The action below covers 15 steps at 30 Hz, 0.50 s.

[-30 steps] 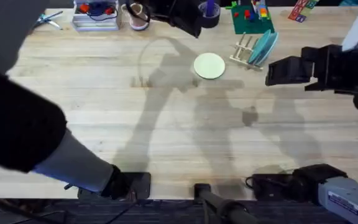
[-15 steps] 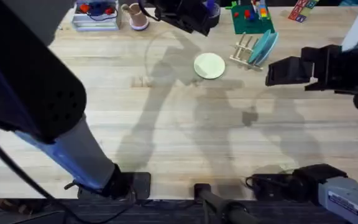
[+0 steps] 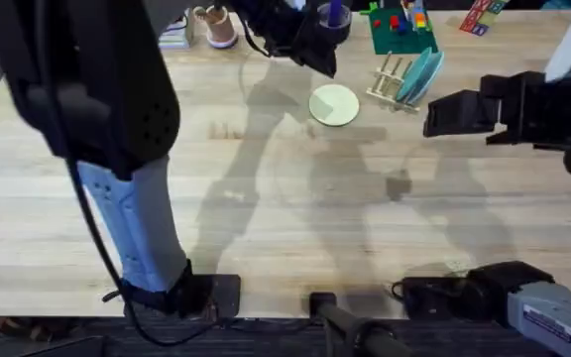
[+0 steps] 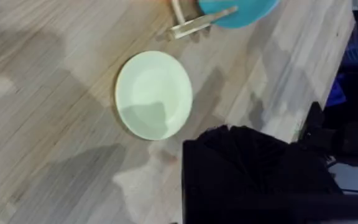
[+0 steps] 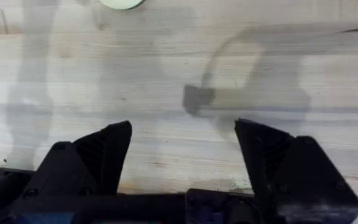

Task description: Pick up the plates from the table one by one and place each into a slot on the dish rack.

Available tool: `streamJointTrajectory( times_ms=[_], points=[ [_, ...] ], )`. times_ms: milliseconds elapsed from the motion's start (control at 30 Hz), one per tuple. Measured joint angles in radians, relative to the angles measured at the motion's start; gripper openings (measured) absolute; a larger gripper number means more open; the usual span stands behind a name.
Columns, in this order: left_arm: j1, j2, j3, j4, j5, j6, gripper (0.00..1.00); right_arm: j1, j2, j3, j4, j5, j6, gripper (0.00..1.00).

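A cream plate (image 3: pixel 334 104) lies flat on the table (image 3: pixel 266 208) at the back middle; it also shows in the left wrist view as a pale plate (image 4: pixel 154 94). Just right of it stands the dish rack (image 3: pixel 390 79), with a turquoise plate (image 3: pixel 424 72) upright in one slot. My left gripper (image 3: pixel 317 55) hangs just behind and left of the cream plate, apart from it. My right gripper (image 5: pixel 182 127) (image 3: pixel 446 114) is open over bare wood, right of the rack, with nothing between its fingers. The cream plate's edge (image 5: pixel 122 3) shows far ahead of it.
A green toy board (image 3: pixel 401 28) with coloured blocks, a dark tape roll (image 3: pixel 333 18) and a small cup (image 3: pixel 216 25) line the table's back edge. The left arm (image 3: pixel 117 129) rises large across the left half. The middle and front of the table are bare wood.
The left arm has swung right and up under the camera, and its gripper has shifted slightly nearer the cream plate. The right arm, the plates and the rack have not moved.
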Motion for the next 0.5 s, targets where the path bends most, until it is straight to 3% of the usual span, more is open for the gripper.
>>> streamJointTrajectory(
  times_ms=[300, 500],
  points=[
    [0.032, 0.08, 0.0, 0.024, 0.006, 0.0, 0.039, 0.0, 0.012, 0.0, -0.001, 0.0, 0.0, 0.995],
    [0.04, 0.126, 0.001, 0.038, 0.065, 0.0, 0.039, 0.0, 0.053, 0.0, 0.0, 0.0, 0.0, 0.995]
  ],
)
